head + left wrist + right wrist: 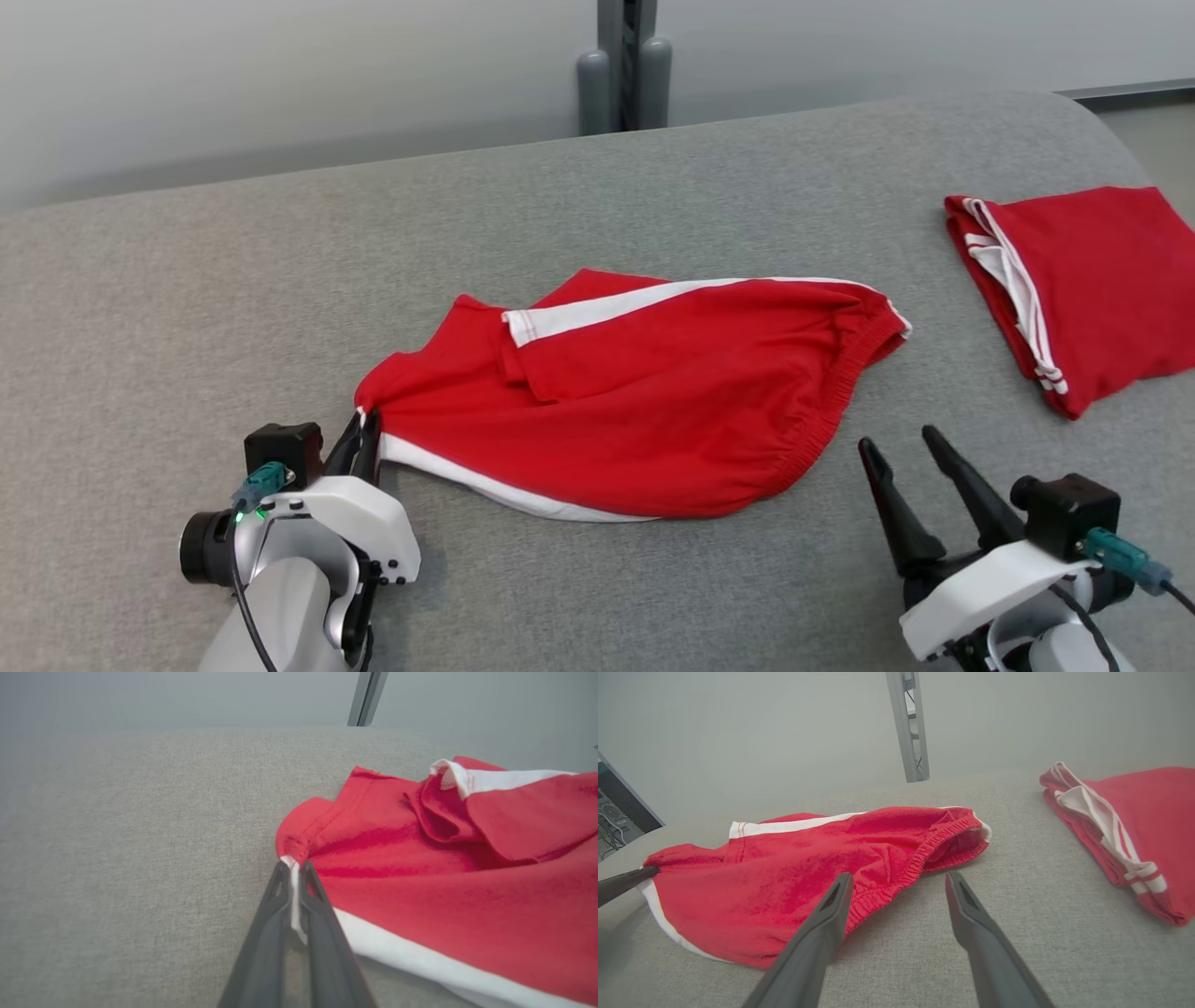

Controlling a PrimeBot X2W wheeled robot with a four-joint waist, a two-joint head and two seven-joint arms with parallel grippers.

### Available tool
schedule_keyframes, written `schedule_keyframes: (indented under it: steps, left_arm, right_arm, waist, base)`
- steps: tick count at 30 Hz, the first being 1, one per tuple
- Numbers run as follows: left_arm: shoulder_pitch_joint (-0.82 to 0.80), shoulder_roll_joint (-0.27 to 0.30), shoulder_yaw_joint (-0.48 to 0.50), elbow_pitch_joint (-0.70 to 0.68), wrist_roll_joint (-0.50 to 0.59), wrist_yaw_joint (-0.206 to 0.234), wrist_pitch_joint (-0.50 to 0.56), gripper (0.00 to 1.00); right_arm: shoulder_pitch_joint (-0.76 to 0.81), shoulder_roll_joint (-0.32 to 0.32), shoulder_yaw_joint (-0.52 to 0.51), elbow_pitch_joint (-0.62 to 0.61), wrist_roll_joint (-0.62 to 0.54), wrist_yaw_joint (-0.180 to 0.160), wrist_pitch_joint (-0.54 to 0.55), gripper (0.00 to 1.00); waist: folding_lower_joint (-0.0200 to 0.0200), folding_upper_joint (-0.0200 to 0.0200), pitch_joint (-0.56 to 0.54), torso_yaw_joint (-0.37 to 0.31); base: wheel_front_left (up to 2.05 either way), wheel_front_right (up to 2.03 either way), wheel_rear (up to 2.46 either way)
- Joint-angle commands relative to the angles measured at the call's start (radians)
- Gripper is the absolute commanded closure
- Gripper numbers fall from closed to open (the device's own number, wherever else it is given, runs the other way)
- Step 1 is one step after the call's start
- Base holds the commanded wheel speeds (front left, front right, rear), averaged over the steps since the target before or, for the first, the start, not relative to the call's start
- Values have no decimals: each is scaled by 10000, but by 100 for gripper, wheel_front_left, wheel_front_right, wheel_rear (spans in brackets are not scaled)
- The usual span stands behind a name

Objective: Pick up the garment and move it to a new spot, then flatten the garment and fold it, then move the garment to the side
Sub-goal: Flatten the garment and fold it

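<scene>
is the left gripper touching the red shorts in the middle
Touching: the left wrist view shows the left gripper pinching the white-trimmed corner of the red shorts.
</scene>
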Motion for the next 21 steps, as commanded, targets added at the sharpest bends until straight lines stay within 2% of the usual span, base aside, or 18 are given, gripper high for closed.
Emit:
schedule_keyframes:
  steps: [1,11,21]
  left_arm:
    - [-99,17,36,-74,-57,-31,-132,100]
    - [130,-117,-71,-1224,-275,-83,-497,100]
    - [280,-164,-470,-1793,-365,-43,-512,100]
  right_arm:
    - [115,-93,98,71,168,1,52,0]
    - [-454,-677,2550,1187,1059,1,86,0]
    - [-1702,-629,4595,2586,1067,1,-347,0]
  waist:
    - [0,-1,32,109]
    - [0,-1,134,971]
    - [0,-1,187,1545]
  base:
    - [0,0,0]
    - [0,0,0]
    - [0,0,0]
